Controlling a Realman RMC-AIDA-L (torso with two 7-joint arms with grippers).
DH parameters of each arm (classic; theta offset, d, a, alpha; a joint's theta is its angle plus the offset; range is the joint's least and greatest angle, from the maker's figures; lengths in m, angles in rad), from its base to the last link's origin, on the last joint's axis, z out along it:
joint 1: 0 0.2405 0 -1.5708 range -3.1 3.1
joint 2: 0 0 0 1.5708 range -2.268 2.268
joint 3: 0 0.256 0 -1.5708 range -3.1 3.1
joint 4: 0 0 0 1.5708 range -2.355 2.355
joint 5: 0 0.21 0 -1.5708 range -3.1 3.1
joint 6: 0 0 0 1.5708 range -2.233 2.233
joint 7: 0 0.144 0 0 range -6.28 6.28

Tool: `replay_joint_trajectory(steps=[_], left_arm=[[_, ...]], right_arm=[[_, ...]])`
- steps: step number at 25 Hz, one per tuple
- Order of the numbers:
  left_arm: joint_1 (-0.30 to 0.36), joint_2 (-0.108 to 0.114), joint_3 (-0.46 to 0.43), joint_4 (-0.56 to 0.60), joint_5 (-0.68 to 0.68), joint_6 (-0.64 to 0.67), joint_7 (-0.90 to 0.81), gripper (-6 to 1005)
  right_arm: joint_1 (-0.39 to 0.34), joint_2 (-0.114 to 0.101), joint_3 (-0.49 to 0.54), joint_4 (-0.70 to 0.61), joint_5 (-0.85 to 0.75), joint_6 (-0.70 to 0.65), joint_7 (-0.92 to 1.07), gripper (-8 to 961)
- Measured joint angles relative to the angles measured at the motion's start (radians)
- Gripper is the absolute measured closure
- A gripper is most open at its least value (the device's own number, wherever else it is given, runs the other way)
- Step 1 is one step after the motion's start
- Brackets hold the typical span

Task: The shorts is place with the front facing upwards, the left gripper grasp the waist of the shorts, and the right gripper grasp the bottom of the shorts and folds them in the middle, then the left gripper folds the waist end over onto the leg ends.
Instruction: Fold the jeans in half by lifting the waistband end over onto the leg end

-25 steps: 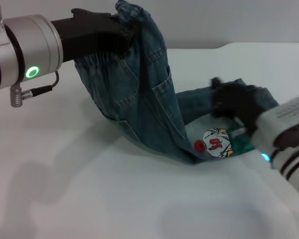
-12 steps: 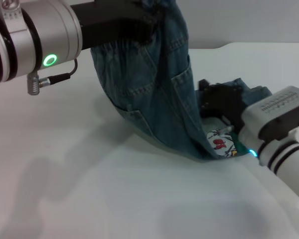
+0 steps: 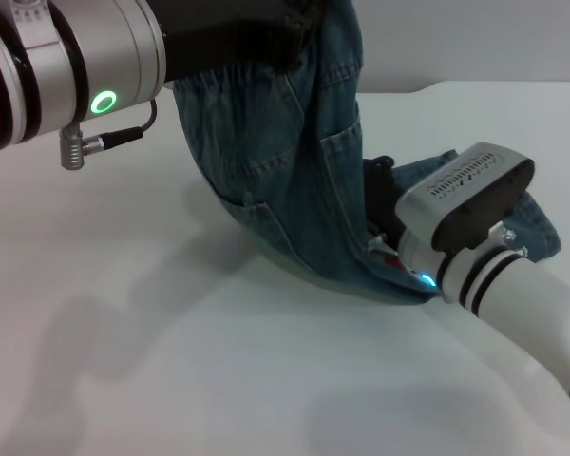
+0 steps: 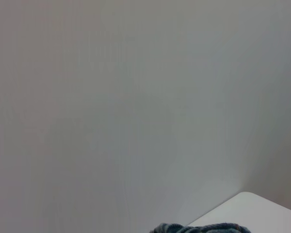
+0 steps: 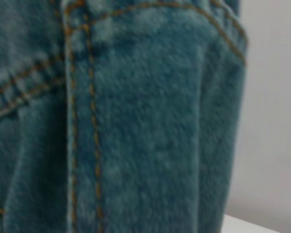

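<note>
shorts (image 3: 285, 161) hang from raised left claw (image 3: 290, 24).

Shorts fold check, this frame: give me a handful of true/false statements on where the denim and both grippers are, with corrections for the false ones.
1. The left gripper holds the waist end of the shorts raised above the table. True.
2. The shorts lie completely flat on the table. False: the upper part hangs from the left gripper and only the lower part rests on the table.
3. The right gripper is low, at the leg end of the shorts. True.
4. The shorts are red cotton. False: they are blue denim with orange stitching.
5. The right wrist view is filled mostly by denim. True.
</note>
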Motion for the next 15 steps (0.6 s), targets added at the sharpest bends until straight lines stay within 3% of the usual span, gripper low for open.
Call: replay_joint_trajectory(steps=[15], left_arm=[[-0.009, 0.000, 0.017, 0.022, 0.000, 0.027, 0.002, 874]], right_arm=[[0.078, 0.000, -0.068, 0.004, 0.000, 0.003, 0.092, 953]])
